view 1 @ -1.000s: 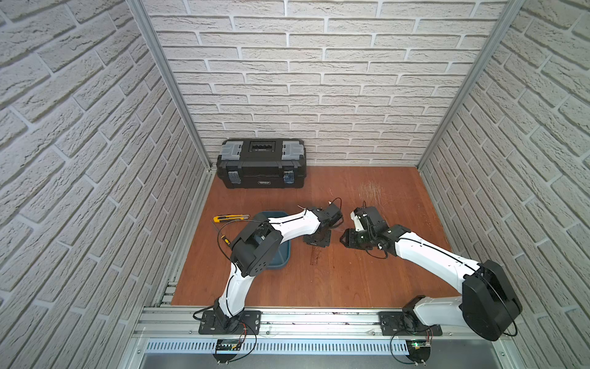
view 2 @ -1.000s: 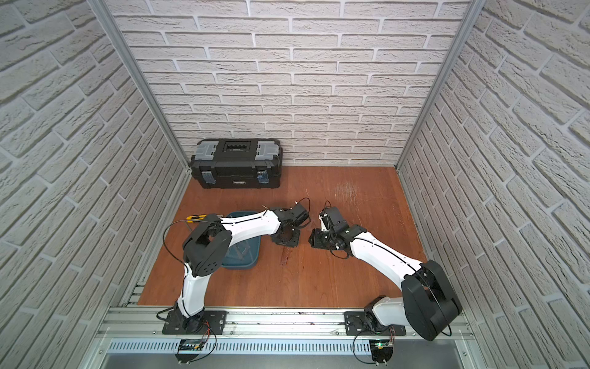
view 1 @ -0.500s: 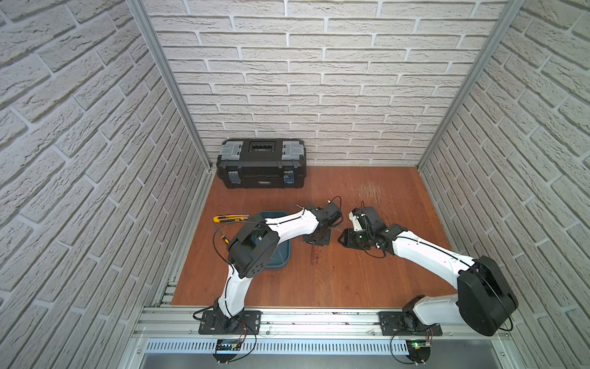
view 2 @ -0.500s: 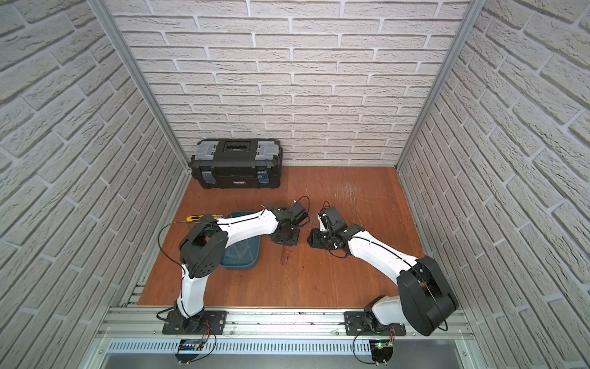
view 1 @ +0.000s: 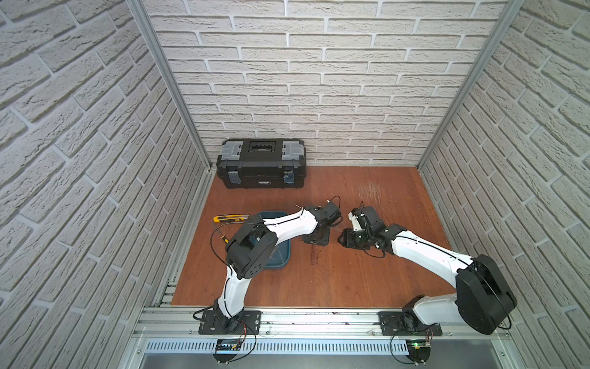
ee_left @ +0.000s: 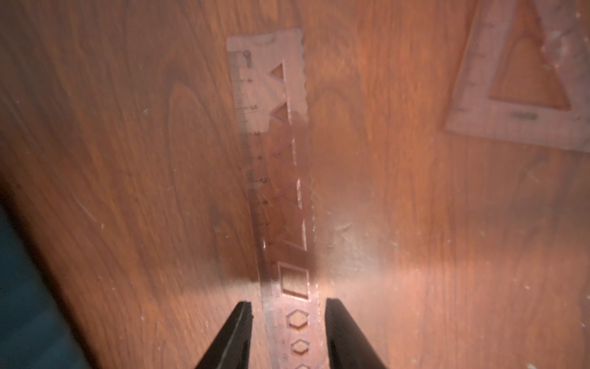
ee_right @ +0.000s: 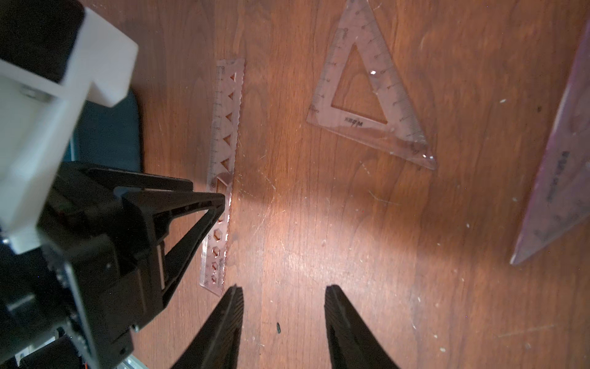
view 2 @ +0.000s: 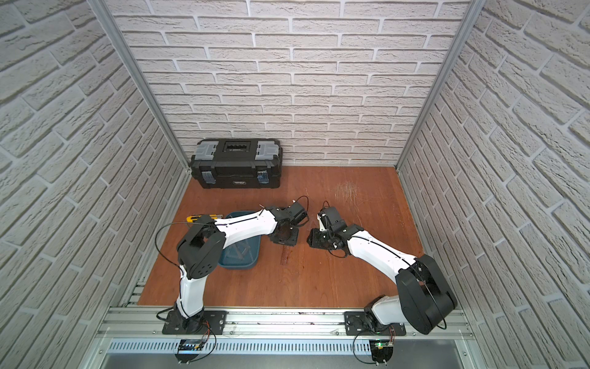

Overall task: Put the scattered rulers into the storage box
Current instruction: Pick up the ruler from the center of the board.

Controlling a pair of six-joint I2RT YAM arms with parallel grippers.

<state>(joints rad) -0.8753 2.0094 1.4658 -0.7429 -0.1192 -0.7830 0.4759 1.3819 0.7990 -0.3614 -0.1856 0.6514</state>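
Left gripper (ee_left: pixel 287 306) straddles the straight ruler (ee_left: pixel 277 143), jaws spread, seemingly not pinching it; right gripper (ee_right: pixel 284 289) gapes empty just past that ruler's end, triangle ruler (ee_right: pixel 396 96) nearby.

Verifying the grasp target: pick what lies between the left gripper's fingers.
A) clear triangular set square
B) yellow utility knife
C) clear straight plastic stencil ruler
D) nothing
C: the left wrist view shows the clear straight plastic stencil ruler running between the parted fingers of the left gripper.
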